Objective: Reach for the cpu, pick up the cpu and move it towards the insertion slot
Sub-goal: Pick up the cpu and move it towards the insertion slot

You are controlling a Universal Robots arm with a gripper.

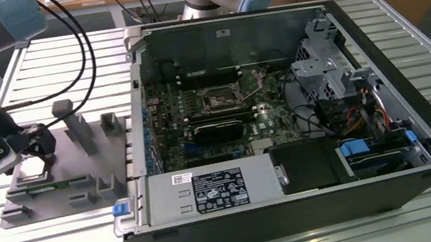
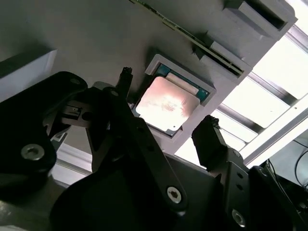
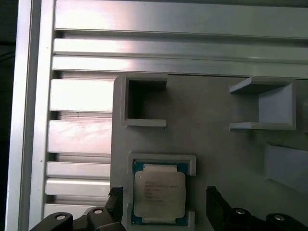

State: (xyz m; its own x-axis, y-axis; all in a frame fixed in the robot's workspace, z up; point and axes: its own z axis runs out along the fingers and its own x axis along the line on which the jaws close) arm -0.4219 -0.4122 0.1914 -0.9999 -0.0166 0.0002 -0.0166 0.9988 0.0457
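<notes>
the slatted metal counter [image 1: 64,241] carries an open computer case [image 1: 295,220] with a printed white label [image 1: 218,191] near its six o'clock edge. a grey fixture plate [image 1: 51,202] lies at nine o'clock of the case. the gripper [image 1: 27,159] hangs over it, fingers [image 3: 215,207] apart, flanking the cpu [image 3: 159,195] without touching it. the cpu sits in its fixture pocket, its lid printed. the insertion slot [image 1: 219,98] sits mid-board, well apart.

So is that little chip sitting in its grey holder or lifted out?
In: the cpu lies flat in the grey fixture, the open gripper straddling it.
</notes>
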